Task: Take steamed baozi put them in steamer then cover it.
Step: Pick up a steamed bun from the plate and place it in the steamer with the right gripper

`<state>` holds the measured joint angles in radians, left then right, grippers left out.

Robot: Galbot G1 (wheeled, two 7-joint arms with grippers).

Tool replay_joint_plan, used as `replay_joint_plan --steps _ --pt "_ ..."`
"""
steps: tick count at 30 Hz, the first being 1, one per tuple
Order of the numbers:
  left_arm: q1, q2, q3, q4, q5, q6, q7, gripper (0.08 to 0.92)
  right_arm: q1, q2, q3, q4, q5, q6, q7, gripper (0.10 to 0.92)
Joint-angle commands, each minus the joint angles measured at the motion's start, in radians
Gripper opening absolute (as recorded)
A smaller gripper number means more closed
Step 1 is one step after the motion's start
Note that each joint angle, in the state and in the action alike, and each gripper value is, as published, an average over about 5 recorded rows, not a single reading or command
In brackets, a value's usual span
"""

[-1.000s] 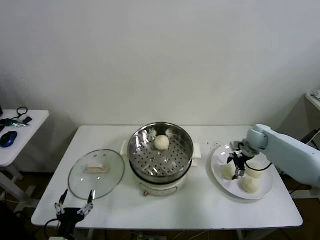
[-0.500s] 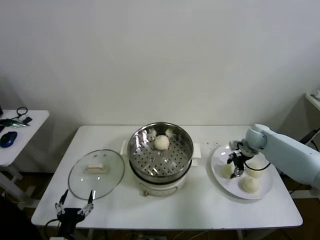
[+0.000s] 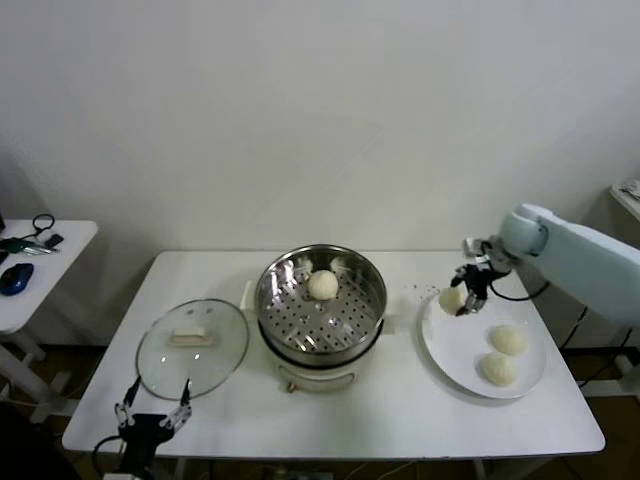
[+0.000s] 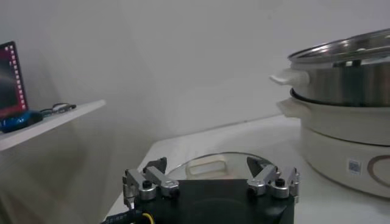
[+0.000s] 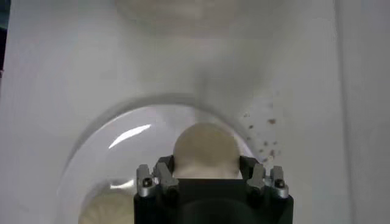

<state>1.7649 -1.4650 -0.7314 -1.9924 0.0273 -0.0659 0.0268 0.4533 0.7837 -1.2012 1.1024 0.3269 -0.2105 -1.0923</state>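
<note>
My right gripper (image 3: pixel 462 296) is shut on a cream-white baozi (image 3: pixel 452 298) and holds it above the far-left rim of the white plate (image 3: pixel 452 350); the wrist view shows the bun (image 5: pixel 205 150) clamped between both fingers. Two more baozi (image 3: pixel 508 339) (image 3: pixel 500 369) lie on the plate. One baozi (image 3: pixel 322 284) sits on the perforated floor of the steel steamer (image 3: pixel 370 316), at its far side. The glass cover (image 3: pixel 160 355) with its cream bar handle (image 3: pixel 192 335) lies flat on the table left of the steamer. My left gripper (image 3: pixel 152 416) is open, parked at the front table edge near the cover.
A side table (image 3: pixel 30 290) at the far left holds a blue mouse (image 3: pixel 16 277) and cables. Small dark specks (image 3: pixel 425 290) lie on the table between steamer and plate. In the left wrist view the steamer (image 4: pixel 344 85) stands to the right of the cover (image 4: pixel 213 165).
My right gripper has closed on a baozi from the plate's left side, lifted it, and moved it up and toward the steamer. The left arm has stayed put.
</note>
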Motion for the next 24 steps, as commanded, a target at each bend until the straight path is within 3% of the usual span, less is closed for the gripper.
replay_joint_plan --steps 1,14,24 --pt "0.013 0.006 0.014 -0.021 0.005 0.007 0.002 0.823 0.3 0.104 -0.169 0.075 0.216 -0.05 0.054 0.682" --pt "0.044 0.0 0.025 -0.034 0.012 0.002 0.003 0.823 0.323 0.311 -0.211 0.168 0.474 -0.221 0.241 0.687" --pt "0.048 0.006 0.023 -0.022 0.012 -0.002 0.001 0.823 0.258 0.463 -0.254 0.179 0.497 -0.273 0.3 0.687"
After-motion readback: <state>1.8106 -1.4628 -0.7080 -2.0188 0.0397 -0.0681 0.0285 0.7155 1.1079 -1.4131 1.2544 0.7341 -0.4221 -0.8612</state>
